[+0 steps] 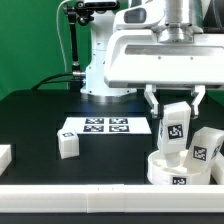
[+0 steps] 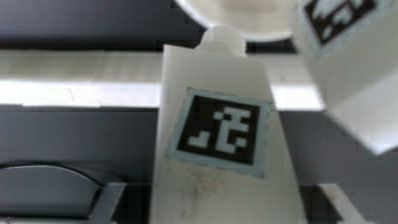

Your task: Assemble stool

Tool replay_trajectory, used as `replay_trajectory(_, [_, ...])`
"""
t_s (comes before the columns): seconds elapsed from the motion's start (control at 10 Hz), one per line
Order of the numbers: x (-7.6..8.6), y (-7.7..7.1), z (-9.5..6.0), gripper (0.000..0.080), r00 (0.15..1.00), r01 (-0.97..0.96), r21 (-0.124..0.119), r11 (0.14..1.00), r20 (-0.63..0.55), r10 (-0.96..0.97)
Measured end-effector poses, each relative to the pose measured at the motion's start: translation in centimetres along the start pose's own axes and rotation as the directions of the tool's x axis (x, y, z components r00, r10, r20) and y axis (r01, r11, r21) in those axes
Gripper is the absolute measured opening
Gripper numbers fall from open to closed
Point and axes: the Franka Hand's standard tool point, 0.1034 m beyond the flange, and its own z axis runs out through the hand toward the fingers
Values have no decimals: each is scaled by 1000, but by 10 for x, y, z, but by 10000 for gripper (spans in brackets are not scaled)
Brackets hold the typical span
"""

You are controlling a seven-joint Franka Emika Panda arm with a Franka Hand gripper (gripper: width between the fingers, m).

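The round seat point(image 1: 172, 168) lies at the near edge of the counter point(image 1: 40, 110), and the held leg point(image 1: 175, 126) hangs upright just above it. As I judge it, the leg could come down tilted or off its socket and jam, or knock the second leg point(image 1: 207, 146) standing in the seat. The jaws are partly closed, clamped on the held leg's sides.

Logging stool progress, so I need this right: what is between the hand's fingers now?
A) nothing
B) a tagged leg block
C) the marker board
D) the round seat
B: in the exterior view a tagged leg block stands upright between the fingers of the hand, above the round seat; the wrist view shows its tag close up.
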Motion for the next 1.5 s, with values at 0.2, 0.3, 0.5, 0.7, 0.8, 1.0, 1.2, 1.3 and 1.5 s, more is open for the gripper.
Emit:
replay_trajectory(0.2, [-10, 5, -5, 327, 1000, 10, -3, 1000, -5, -10])
replay_trajectory(0.3, [-10, 4, -3, 327, 1000, 12, -3, 1000, -3, -12])
replay_trajectory(0.5, [-11, 4, -3, 327, 1000, 13, -3, 1000, -2, -13])
replay_trajectory(0.7, [-17, 4, -2, 327, 998, 60, -5, 998, 7, -59])
replay_trajectory(0.8, [-20, 4, -1, 327, 996, 91, -4, 996, 12, -91])
replay_trajectory(1.0, [-22, 5, 0, 327, 994, 112, -5, 994, 17, -111])
replay_trajectory(1.2, [-24, 7, 3, 327, 993, 119, -8, 993, 22, -119])
replay_trajectory(1.3, [-26, 11, 4, 327, 992, 126, -11, 992, 28, -125])
replay_trajectory(1.5, [-28, 17, 5, 327, 992, 124, -15, 992, 32, -124])
